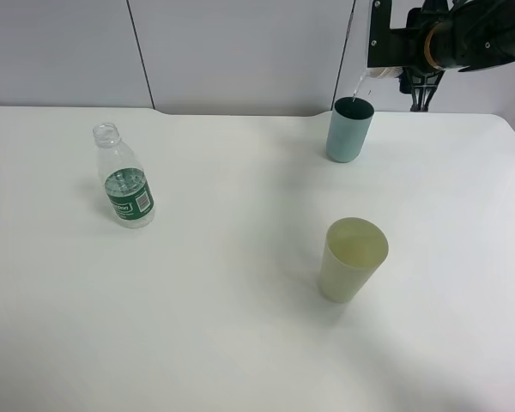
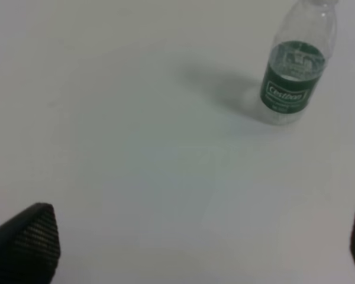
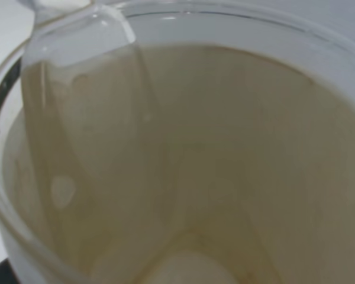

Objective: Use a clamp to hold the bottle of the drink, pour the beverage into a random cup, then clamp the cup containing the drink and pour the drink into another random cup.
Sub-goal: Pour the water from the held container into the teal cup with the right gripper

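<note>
My right gripper [image 1: 388,62], black with an orange ring, is at the back right, shut on the translucent cup [image 1: 384,74] and holding it tipped over the teal cup [image 1: 350,129]. A thin stream of water [image 1: 361,79] falls from its rim into the teal cup. The right wrist view looks straight into the held cup [image 3: 225,148], with liquid running towards its rim. The bottle [image 1: 126,178] stands uncapped and upright at the left, also shown in the left wrist view [image 2: 293,65]. My left gripper [image 2: 195,248] is open and empty, well short of the bottle.
A pale yellow-green cup [image 1: 352,257] stands upright in front of the teal cup, right of centre. The white table [image 1: 223,300] ends at a grey wall behind. The left arm is out of the exterior high view.
</note>
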`<action>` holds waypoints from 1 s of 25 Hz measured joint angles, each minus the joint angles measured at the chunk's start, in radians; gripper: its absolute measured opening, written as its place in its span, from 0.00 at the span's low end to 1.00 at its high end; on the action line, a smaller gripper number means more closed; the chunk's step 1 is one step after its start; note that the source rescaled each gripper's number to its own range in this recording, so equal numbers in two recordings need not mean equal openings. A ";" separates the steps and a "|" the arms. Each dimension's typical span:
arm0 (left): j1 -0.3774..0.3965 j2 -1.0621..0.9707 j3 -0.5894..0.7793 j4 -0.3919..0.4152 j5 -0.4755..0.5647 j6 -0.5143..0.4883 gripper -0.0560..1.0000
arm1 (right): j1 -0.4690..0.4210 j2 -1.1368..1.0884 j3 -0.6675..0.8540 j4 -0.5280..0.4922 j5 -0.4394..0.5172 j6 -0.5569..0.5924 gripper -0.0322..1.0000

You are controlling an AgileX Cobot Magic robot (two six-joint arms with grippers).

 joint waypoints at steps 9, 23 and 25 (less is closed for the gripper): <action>0.000 0.000 0.000 0.000 0.000 0.000 1.00 | 0.000 0.000 -0.001 -0.001 0.000 -0.068 0.03; 0.000 0.000 0.000 0.000 0.000 0.000 1.00 | 0.011 0.000 -0.002 -0.001 0.000 -0.177 0.03; 0.000 0.000 0.000 0.000 0.000 0.000 1.00 | 0.011 0.000 -0.002 -0.002 -0.001 -0.190 0.03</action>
